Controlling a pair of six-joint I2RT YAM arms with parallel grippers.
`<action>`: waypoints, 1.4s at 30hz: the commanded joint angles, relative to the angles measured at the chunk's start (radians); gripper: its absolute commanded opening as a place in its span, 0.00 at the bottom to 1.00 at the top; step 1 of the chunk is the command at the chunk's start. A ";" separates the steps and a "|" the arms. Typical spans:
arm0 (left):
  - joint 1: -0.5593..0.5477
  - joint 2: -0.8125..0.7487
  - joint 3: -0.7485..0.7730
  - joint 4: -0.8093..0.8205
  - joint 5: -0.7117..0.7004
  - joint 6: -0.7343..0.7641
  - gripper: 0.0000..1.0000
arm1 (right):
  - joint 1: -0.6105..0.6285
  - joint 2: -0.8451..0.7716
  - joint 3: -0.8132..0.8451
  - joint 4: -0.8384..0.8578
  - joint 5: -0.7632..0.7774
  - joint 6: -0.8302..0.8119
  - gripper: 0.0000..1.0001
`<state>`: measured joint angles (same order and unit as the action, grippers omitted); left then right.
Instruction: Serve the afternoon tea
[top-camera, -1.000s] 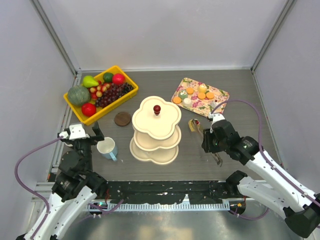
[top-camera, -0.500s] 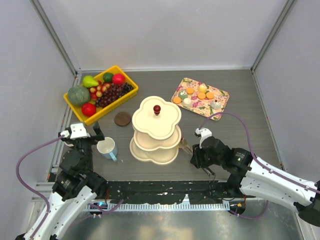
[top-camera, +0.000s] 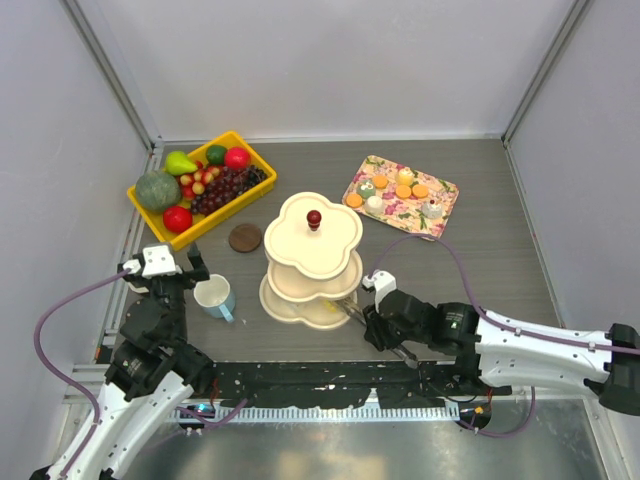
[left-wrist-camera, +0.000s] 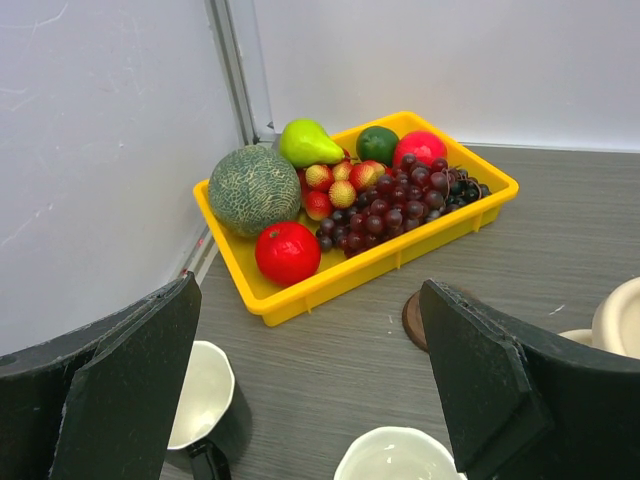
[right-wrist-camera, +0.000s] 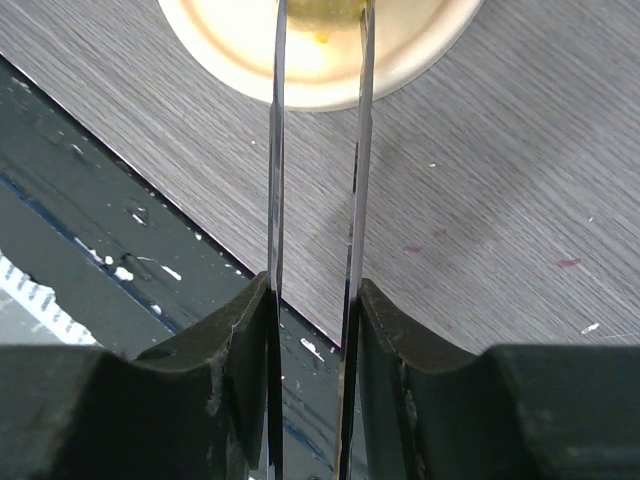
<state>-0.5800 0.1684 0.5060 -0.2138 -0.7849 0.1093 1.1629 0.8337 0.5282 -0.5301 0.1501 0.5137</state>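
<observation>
The stand (top-camera: 313, 235) sits at the middle of the bench (top-camera: 500, 270), three cream tiers with a red knob (top-camera: 314, 217) on top. All the tiers I can see are bare.

The right gripper (top-camera: 372, 316) lies low near the bench's near edge, just right of the stand. Its fingers (right-wrist-camera: 250, 330) are clamped on the handles of metal tongs (right-wrist-camera: 275, 150). The two blades run side by side with a narrow gap between them, and their tips reach over the rim of the bottom tier. Something yellowish shows between the tips, possibly a pastry, but the wrist view cuts it off, so I cannot tell what they pinch.

The left gripper (left-wrist-camera: 310, 290) hangs by the left edge with its jaws spread wide, holding nothing. Below it are two mugs: the blue mug (top-camera: 215, 296), just left of the stand, and the dark mug (left-wrist-camera: 205, 400), white inside, which the top view hides under the gripper.

The tray (top-camera: 440, 205) lies toward the far right corner, carrying small pastries (top-camera: 368, 188) and orange biscuits (top-camera: 403, 191). The bin (top-camera: 250, 150) of fruit stands in the far left corner, and a brown disc (top-camera: 245, 237) lies between it and the stand — apart from both.
</observation>
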 joint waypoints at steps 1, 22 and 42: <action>0.005 0.013 0.003 0.056 -0.004 0.001 0.99 | 0.066 0.070 0.033 0.065 0.098 -0.014 0.40; 0.006 0.008 0.003 0.056 -0.001 0.003 0.99 | 0.136 0.096 0.217 -0.255 0.158 0.054 0.59; 0.005 0.010 0.003 0.053 0.000 0.003 0.99 | 0.083 0.067 0.369 -0.570 0.227 0.200 0.48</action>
<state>-0.5800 0.1703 0.5060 -0.2138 -0.7841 0.1104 1.2854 0.8730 0.8421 -1.0389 0.3222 0.6907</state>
